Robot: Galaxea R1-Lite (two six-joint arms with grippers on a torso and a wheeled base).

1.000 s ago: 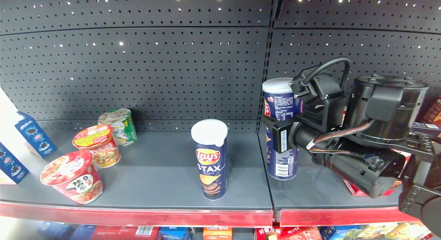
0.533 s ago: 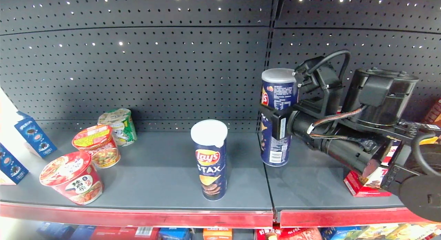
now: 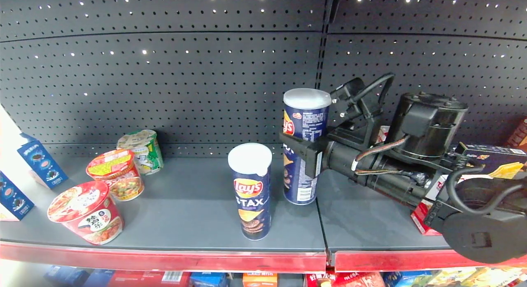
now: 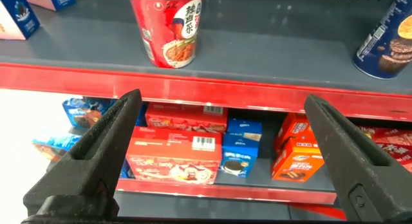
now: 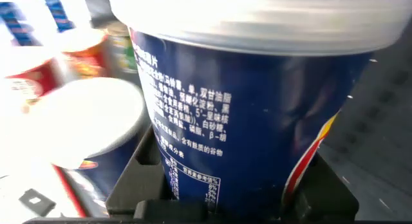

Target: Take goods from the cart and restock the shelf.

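Note:
My right gripper [image 3: 302,153] is shut on a blue chip can [image 3: 304,147] with a white lid, upright just behind and to the right of a second blue chip can [image 3: 251,190] standing near the front of the grey shelf [image 3: 189,213]. The held can's base is at or just above the shelf. In the right wrist view the held can [image 5: 257,121] sits between the dark fingers, with the other can's white lid [image 5: 96,118] beside it. My left gripper [image 4: 222,153] is open, in front of the shelf's red front edge [image 4: 212,89] with nothing between its fingers.
Three noodle cups [image 3: 88,211] [image 3: 116,173] [image 3: 142,150] stand at the shelf's left, with blue cookie boxes [image 3: 41,163] at the far left. Red and dark boxes [image 3: 486,163] lie behind my right arm. A pegboard wall [image 3: 185,81] backs the shelf. Lower shelves hold more boxes [image 4: 174,153].
My right arm has carried the held can leftward along the shelf, from right of the shelf seam to just behind the standing can.

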